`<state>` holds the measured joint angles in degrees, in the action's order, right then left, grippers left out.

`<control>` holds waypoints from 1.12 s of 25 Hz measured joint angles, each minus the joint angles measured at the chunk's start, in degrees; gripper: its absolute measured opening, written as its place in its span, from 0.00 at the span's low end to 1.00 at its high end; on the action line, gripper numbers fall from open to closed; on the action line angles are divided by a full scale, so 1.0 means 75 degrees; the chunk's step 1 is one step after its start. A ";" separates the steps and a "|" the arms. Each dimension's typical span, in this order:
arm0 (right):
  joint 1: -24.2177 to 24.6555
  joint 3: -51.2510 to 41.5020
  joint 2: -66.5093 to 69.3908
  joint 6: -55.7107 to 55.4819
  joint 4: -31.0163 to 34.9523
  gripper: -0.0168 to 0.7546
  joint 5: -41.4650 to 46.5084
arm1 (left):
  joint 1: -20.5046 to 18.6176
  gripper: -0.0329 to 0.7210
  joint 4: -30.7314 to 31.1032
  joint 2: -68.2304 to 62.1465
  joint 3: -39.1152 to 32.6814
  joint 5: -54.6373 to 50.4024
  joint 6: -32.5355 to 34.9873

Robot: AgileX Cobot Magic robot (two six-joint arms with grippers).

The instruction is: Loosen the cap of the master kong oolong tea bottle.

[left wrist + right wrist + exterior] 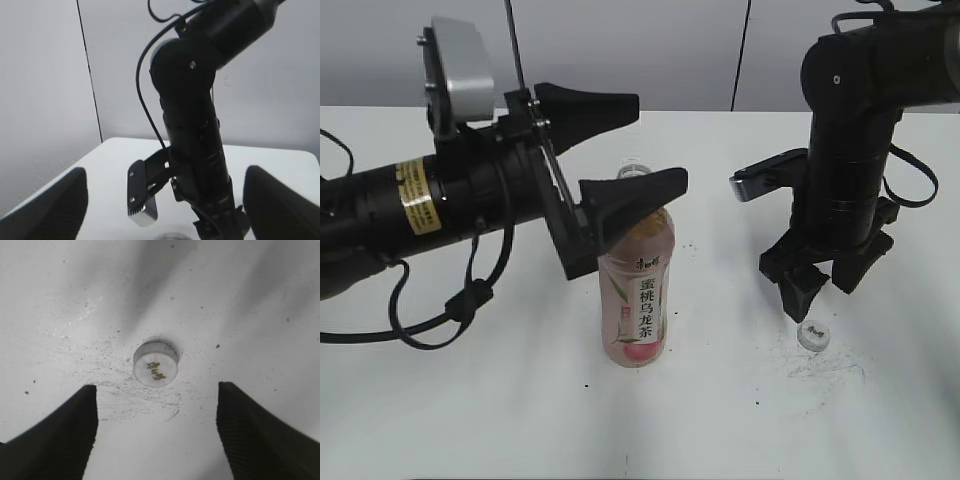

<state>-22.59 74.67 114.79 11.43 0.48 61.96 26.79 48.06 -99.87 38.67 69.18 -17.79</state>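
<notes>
Item, left: the left gripper (638,150) is standing with fingers spread wide around the neck of the master kong oolong tea bottle (638,292), one finger behind and one in front, holding nothing, while the bottle is standing upright mid-table with its mouth open. Item, right: the cap (813,335) is lying flat on the white table (470,420), well apart from the bottle, and the right gripper (825,283) is hanging just above it, fingers wide and empty. Judged status: the loosening is looking complete, cap set down; the next move is probably calling only for both arms to retreat without knocking the bottle.
</notes>
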 joint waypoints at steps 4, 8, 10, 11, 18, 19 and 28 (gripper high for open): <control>0.0000 0.0000 0.0000 0.0000 -0.0010 0.74 0.0007 | 0.0000 0.79 0.0008 0.0597 0.0000 -0.0499 -0.0083; 0.0000 0.0000 0.0000 -0.0183 -0.0136 0.74 0.0038 | 0.0000 0.79 -0.0006 0.1482 0.0000 -0.1710 -0.0116; 0.0000 0.0000 0.0000 -0.0274 -0.0153 0.74 0.0059 | 0.0000 0.79 -0.0024 0.2017 -0.0002 -0.2483 -0.0216; 0.0000 0.0000 0.0000 -0.0302 -0.0153 0.74 0.0082 | 0.0000 0.79 -0.0058 0.2250 -0.0002 -0.2930 -0.0383; 0.0000 0.0000 -0.0085 -0.0382 -0.0203 0.74 0.0406 | 0.0000 0.79 -0.0159 0.4322 -0.0009 -0.6278 -0.1946; 0.0000 0.0000 -0.0182 -0.0386 -0.0203 0.74 0.0415 | 0.0000 0.79 -0.0199 0.4650 -0.0009 -0.6888 -0.2101; 0.0000 0.0000 -0.1688 -0.0512 -0.0203 0.74 0.0603 | 0.0000 0.74 -0.2512 0.6826 -0.0009 -1.1792 -0.2357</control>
<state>-22.59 74.67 102.13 7.59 -1.05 66.49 26.79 29.22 -48.67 38.60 -19.26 -35.47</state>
